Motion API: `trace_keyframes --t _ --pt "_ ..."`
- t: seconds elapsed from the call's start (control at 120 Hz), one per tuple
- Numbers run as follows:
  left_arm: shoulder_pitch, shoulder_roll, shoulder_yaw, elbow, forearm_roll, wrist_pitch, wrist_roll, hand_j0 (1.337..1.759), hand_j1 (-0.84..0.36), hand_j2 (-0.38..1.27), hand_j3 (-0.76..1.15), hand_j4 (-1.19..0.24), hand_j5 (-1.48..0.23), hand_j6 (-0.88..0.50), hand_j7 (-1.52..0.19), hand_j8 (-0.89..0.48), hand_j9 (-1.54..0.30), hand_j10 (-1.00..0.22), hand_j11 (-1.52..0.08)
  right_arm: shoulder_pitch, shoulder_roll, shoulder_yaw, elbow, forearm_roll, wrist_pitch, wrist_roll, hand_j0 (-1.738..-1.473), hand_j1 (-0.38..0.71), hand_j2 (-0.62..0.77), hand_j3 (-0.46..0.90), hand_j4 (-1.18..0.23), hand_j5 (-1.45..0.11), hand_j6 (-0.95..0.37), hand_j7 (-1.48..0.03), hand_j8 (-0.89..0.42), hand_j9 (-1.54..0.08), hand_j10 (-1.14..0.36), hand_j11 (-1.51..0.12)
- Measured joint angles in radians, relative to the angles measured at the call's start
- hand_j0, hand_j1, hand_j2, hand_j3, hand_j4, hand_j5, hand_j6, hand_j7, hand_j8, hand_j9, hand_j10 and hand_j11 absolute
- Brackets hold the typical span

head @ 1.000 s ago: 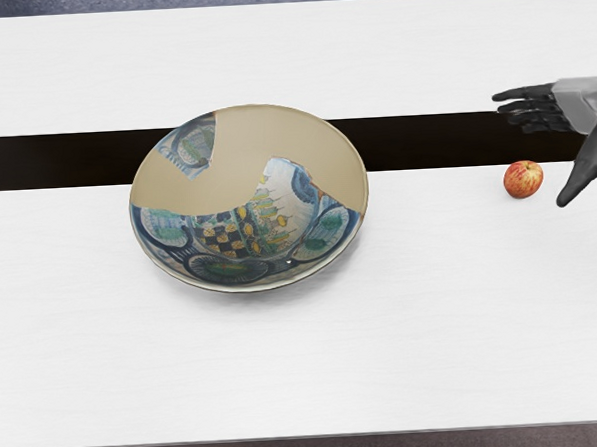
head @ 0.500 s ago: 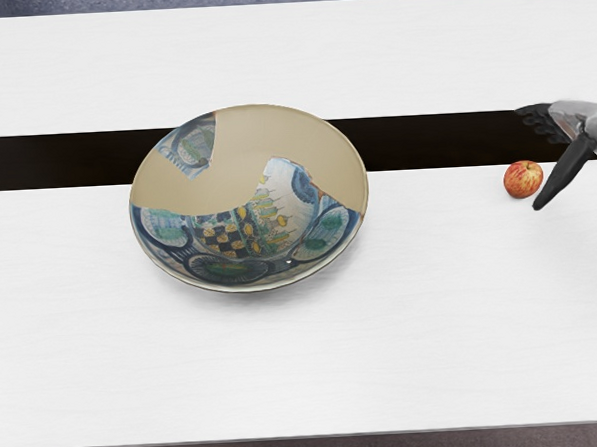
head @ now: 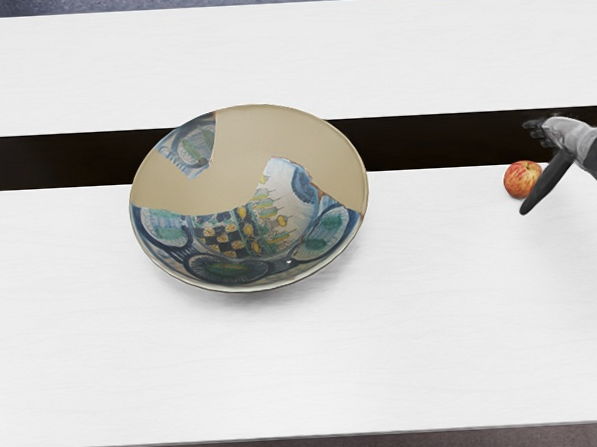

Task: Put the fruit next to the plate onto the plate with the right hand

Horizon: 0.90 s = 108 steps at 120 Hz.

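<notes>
Red-yellow apple (head: 522, 179) lies on the white table (head: 405, 338), well to the right of the patterned plate (head: 244, 146) and not on it. At the picture's right edge, the right robot hand (head: 563, 148) is just beside the apple, fingers spread, gripping nothing. One digit slants down along the apple's right side.

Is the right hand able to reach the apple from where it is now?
Probably yes: the open right hand hovers just beside the apple, and nothing lies between them.
</notes>
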Motion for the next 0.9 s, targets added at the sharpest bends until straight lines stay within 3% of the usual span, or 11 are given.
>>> trace_keyframes --t 0.667,0.9 --pt "0.0 0.0 0.0 0.0 0.0 0.0 0.0 1.658 0.06 0.05 0.0 -0.24 -0.31 -0.24 -0.31 -0.24 -0.31 -0.24 -0.31 0.007 0.138 -0.097 -0.175 -0.009 -0.095 -0.001 -1.658 -0.02 -0.05 0.0 -0.28 -0.36 -0.28 -0.36 -0.28 -0.36 -0.28 -0.36" --pt "0.0 0.0 0.0 0.0 0.0 0.0 0.001 1.658 0.06 0.05 0.0 -0.24 -0.31 -0.24 -0.31 -0.24 -0.31 -0.24 -0.31 0.01 0.158 -0.105 -0.195 -0.01 -0.12 -0.001 -1.658 0.08 -0.06 0.0 -0.36 -0.47 -0.36 -0.47 -0.36 -0.47 -0.36 -0.47"
